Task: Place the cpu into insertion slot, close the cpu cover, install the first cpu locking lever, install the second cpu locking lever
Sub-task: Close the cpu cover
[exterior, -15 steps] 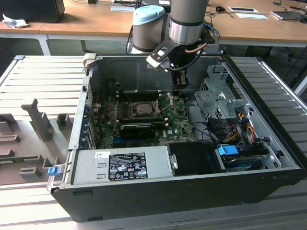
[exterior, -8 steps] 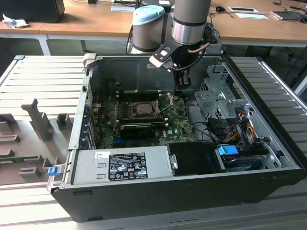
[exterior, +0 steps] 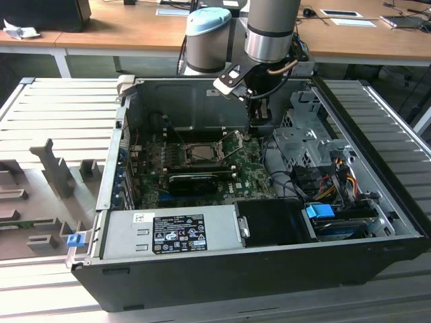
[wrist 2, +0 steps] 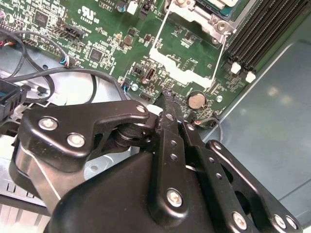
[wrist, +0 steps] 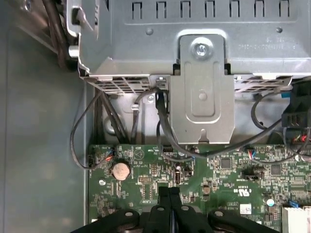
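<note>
End effector (wrist: 169,190), pinched closed, hangs over green motherboard (wrist: 228,179) near coin battery (wrist: 120,170).

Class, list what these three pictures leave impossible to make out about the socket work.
- insertion slot: too small in the exterior view to show whether it is filled; cut by the edge in the second wrist view.

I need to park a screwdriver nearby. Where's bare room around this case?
Bare: the ribbed grey table on the exterior view's right of the case. Crowded: cables beside the drive cage, and the gripper over the motherboard.
</note>
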`<act>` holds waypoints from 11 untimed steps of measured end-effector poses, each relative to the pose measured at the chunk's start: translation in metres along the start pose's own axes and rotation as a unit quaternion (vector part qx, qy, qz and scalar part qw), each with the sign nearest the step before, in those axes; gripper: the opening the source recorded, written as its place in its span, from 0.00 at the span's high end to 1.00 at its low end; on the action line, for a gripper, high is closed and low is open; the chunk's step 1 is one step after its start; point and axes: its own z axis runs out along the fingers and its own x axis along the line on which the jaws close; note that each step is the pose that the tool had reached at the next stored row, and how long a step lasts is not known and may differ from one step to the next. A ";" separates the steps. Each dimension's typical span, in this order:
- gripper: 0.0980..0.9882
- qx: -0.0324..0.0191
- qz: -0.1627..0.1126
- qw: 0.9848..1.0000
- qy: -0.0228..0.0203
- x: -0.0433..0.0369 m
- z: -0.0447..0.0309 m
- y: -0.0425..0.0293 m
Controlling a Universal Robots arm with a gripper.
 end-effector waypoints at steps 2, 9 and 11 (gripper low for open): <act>0.99 0.000 0.000 1.000 0.000 0.0000 0.0001 0.0023; 0.99 0.000 0.000 1.000 0.000 0.0000 0.0031 0.0096; 0.99 0.000 0.000 1.000 0.000 -0.0001 0.0055 0.0095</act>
